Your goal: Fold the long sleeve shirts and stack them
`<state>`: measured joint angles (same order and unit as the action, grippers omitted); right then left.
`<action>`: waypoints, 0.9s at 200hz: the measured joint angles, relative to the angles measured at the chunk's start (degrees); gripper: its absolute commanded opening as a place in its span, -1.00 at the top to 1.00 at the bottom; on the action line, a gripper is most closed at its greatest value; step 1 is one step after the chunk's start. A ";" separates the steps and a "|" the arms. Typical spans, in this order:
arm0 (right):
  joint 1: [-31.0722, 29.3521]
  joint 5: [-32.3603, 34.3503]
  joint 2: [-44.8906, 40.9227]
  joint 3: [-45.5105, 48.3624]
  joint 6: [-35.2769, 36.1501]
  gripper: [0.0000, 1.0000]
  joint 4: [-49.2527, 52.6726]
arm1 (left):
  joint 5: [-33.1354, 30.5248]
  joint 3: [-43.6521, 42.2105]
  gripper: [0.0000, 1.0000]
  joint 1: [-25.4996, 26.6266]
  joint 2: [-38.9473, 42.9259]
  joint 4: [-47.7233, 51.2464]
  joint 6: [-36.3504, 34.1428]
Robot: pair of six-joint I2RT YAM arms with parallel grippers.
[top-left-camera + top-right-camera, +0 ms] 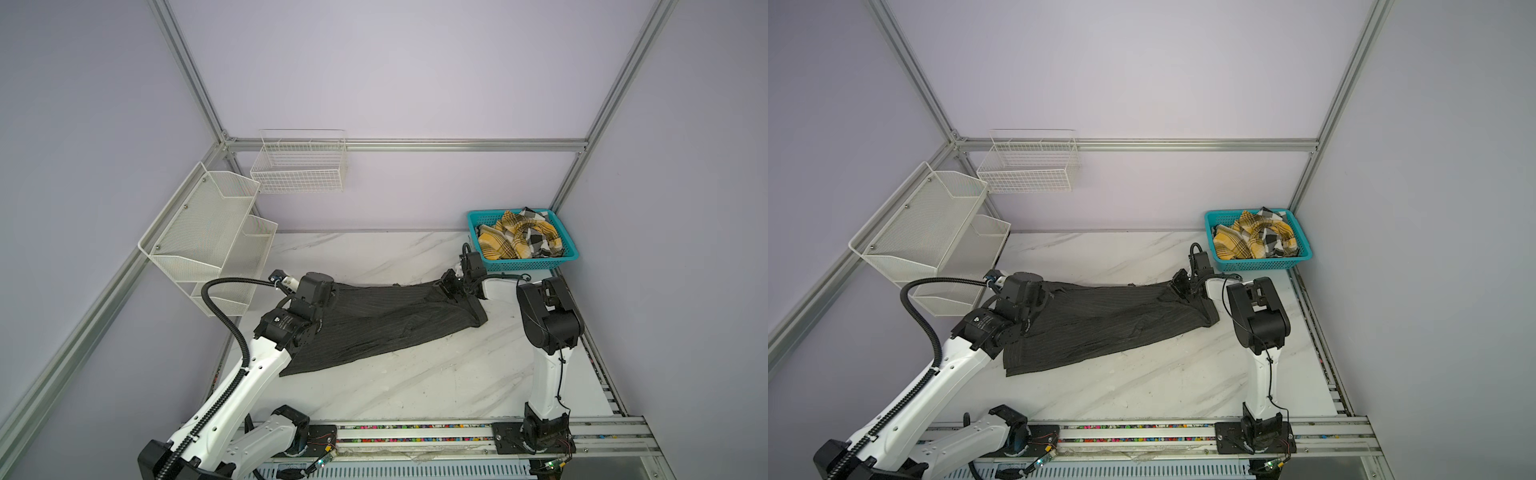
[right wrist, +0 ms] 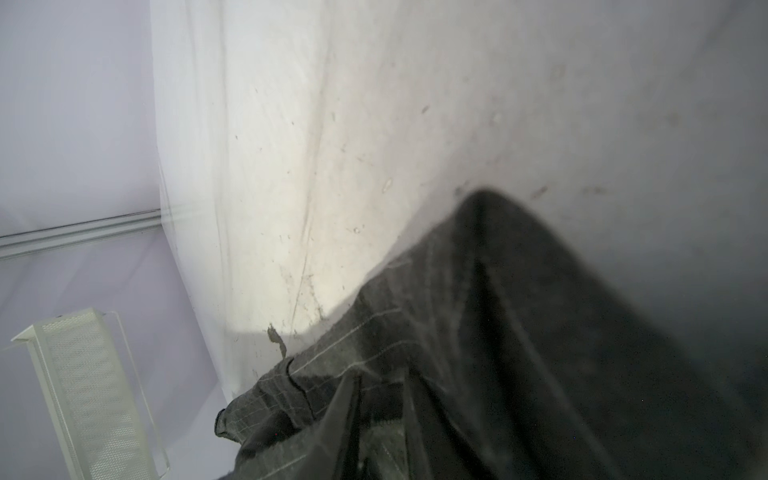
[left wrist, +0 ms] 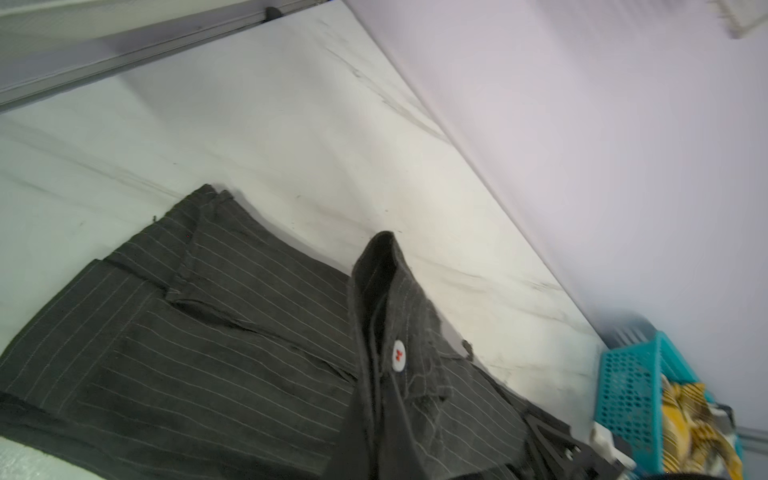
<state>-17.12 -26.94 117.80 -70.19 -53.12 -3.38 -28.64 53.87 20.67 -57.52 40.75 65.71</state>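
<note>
Gripper pair: clamping charcoal shirt [image 1: 374, 324] with left gripper [image 1: 330, 296], meeting its opposite end with right gripper [image 1: 445, 287], closure untellable; judging spreading step, next needing firm second pinch, even pull.

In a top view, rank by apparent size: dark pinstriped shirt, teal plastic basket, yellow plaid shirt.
Largest: dark pinstriped cloth shirt.
Then: teal plastic basket.
Smallest: yellow plaid shirt, bunched inside it.
</note>
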 measured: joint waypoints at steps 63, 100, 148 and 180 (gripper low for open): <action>0.00 0.09 0.07 -0.55 3.08 0.53 1.27 | 5.75 -11.72 1.00 -9.49 -2.03 -14.62 -6.75; -0.02 0.68 0.07 -1.70 5.29 0.53 3.56 | 5.14 -11.76 1.00 -10.05 -7.72 -12.72 -5.42; -0.07 1.27 0.09 -2.86 8.50 0.45 6.12 | 2.75 -13.64 1.00 -10.03 -10.69 -10.05 -1.46; -0.74 2.21 0.07 -5.25 11.56 0.09 9.53 | 2.01 -17.25 0.57 -10.03 -10.45 -10.21 0.33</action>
<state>-17.87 -24.73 117.86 -75.44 -41.56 6.15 -26.63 36.62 10.63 -67.96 30.55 66.04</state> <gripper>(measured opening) 0.394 0.047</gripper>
